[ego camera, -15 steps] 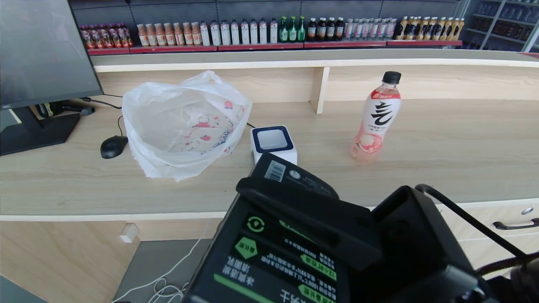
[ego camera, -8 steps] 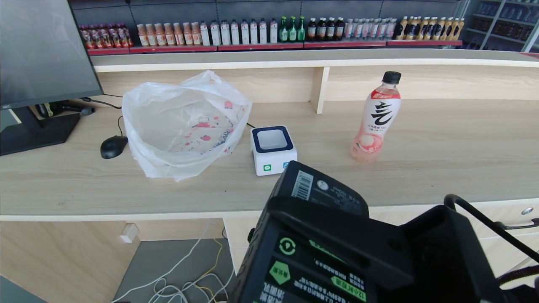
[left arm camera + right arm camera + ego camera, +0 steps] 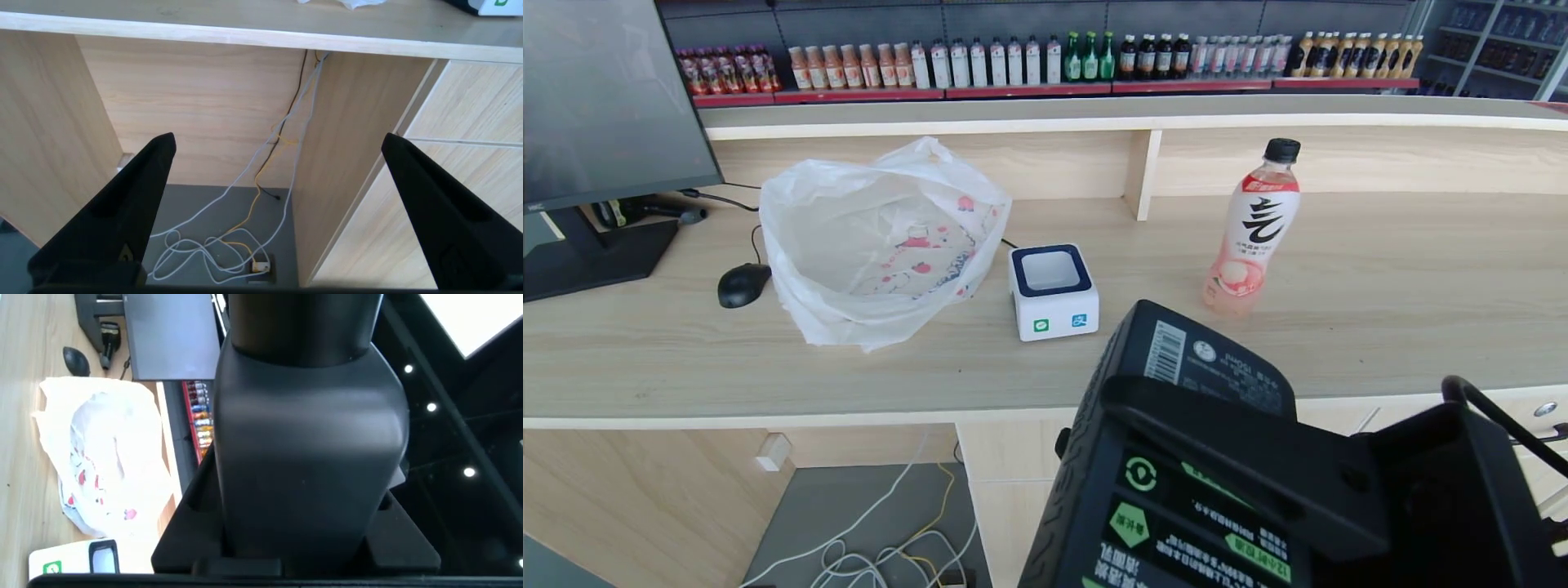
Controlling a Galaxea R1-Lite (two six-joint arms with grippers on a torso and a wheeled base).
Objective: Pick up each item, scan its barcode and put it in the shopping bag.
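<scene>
Although part of its front edge is hidden, the desk (image 3: pixel 1380 269) is seen across the head view. The black container (image 3: pixel 1176 506), held before that edge, is cut off below and is clamped by the right end effector (image 3: pixel 1250 457), one finger being seen across its label. What lies inside the shopping bag (image 3: pixel 882 237) cannot be made out. The pink bottle (image 3: pixel 1252 233) is stood upright on the desk, right of the scanner (image 3: pixel 1054 291). The left end effector (image 3: pixel 278 155) is held spread apart below the desk's edge.

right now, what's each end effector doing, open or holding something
Left end effector: open, holding nothing.
Right end effector: closed on the black container.
</scene>
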